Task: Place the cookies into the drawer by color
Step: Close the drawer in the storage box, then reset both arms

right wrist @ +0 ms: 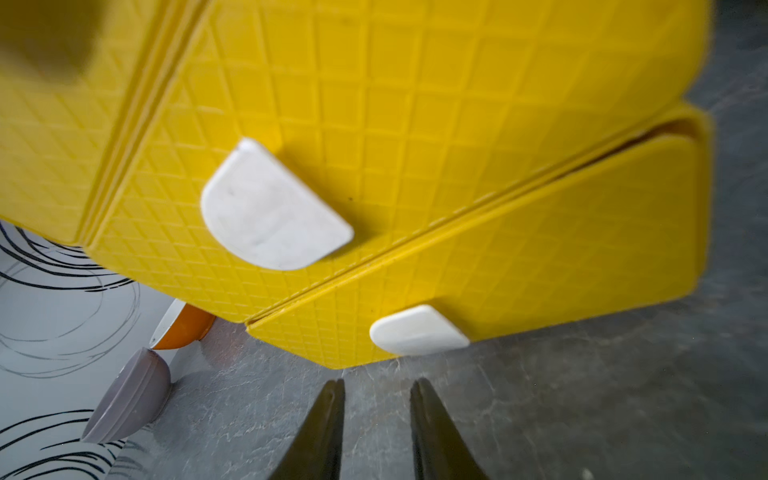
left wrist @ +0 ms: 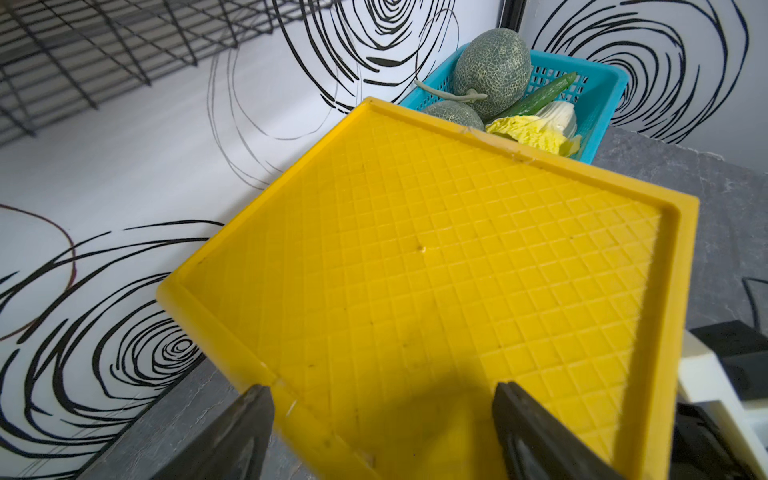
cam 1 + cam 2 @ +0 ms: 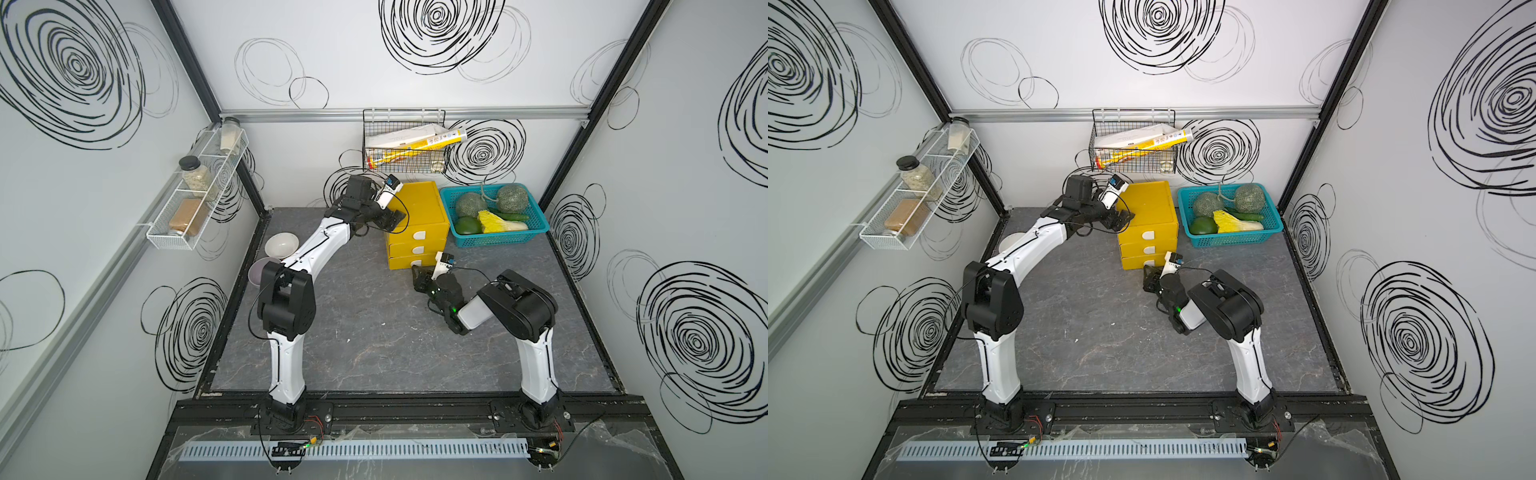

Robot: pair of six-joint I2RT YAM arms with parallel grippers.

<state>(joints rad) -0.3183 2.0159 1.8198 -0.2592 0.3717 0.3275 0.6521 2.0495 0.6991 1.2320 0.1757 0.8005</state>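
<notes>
The yellow drawer (image 3: pixel 417 208) (image 3: pixel 1148 208) stands at the back of the table with its three white-tabbed fronts facing me. My left gripper (image 3: pixel 395 220) (image 3: pixel 1121 220) (image 2: pixel 382 395) hovers open and wide over the near left corner of its ribbed top (image 2: pixel 436 270), holding nothing. My right gripper (image 3: pixel 419 275) (image 3: pixel 1150 276) (image 1: pixel 378 384) sits low on the table just in front of the bottom drawer's handle (image 1: pixel 419 330). Its jaws stand a little apart with only table between them. A thin dark gap runs along that bottom front's upper edge. The cookies are out of view.
A teal basket (image 3: pixel 494 240) of melons and greens stands right of the drawer. A white bowl (image 3: pixel 281 244) and a purple bowl (image 3: pixel 257 270) sit at the table's left edge under my left arm. A wire basket (image 3: pixel 403 141) hangs on the back wall, a jar rack (image 3: pixel 195 195) on the left wall.
</notes>
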